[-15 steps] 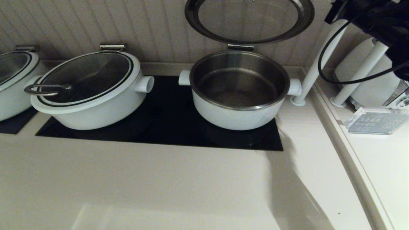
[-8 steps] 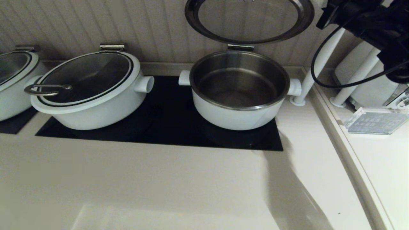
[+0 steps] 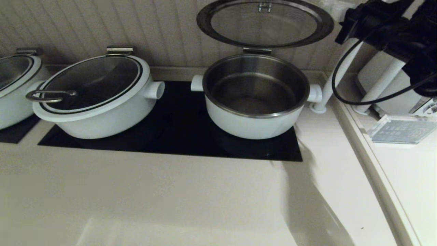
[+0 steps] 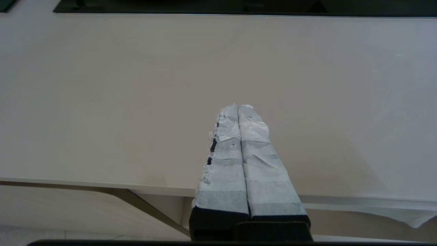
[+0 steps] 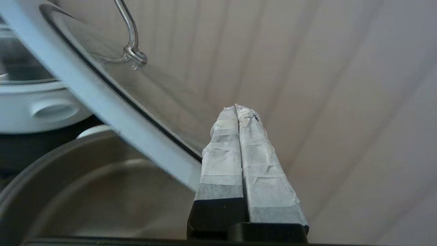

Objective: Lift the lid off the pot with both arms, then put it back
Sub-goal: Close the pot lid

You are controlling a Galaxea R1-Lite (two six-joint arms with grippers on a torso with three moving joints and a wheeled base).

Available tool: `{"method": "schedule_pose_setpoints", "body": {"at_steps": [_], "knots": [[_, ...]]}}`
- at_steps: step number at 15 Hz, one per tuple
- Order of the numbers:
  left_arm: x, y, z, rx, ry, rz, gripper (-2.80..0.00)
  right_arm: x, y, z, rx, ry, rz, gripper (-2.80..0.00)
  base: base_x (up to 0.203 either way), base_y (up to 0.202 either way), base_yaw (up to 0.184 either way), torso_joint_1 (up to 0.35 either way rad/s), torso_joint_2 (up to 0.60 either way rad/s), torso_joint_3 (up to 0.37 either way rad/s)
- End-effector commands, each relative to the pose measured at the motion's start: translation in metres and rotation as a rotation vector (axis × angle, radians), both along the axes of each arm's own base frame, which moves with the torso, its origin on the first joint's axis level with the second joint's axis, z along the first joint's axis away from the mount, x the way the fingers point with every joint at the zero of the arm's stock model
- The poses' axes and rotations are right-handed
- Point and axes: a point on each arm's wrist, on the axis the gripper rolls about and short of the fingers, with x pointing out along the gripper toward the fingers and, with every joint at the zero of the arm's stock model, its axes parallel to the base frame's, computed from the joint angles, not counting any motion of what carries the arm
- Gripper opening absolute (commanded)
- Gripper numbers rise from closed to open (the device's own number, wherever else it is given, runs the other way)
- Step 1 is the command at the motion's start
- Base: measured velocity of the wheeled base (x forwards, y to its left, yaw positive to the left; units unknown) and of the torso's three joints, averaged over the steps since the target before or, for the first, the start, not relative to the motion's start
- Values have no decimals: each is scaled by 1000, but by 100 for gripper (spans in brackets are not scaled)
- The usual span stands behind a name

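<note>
The white pot (image 3: 254, 95) stands open on the black cooktop, its steel inside empty. Its glass lid (image 3: 264, 24) is raised on the hinge bracket (image 3: 256, 50) at the back and leans forward over the pot. My right arm (image 3: 385, 30) reaches in from the upper right beside the lid. In the right wrist view my right gripper (image 5: 238, 107) is shut and empty, right beside the lid's white rim (image 5: 102, 102), near its steel handle (image 5: 131, 41). I cannot tell if it touches the rim. My left gripper (image 4: 238, 106) is shut and empty, low over the counter's front edge.
A wider white pot (image 3: 99, 95) with a loop-handled lid sits on the left of the cooktop (image 3: 177, 136), and another pot (image 3: 13, 85) is at the far left. White posts (image 3: 336, 78) and an appliance stand at the right. A ribbed wall is behind.
The lid has tipped forward and down, so its top edge and handle now show. My right arm has moved left toward it.
</note>
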Motion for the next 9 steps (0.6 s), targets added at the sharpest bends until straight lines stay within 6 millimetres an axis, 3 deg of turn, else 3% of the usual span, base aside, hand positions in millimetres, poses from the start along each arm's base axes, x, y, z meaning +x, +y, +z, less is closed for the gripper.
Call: {"method": "schedule_pose_setpoints", "body": {"at_steps": [1, 9], "knots": [[0, 0, 0, 0, -1, 0, -280, -8, -1, -2, -9, 7, 8, -280, 0, 0, 0, 0, 0, 0], [0, 0, 0, 0, -1, 0, -280, -20, -1, -20, -42, 66, 24, -280, 0, 0, 0, 0, 0, 0]]}}
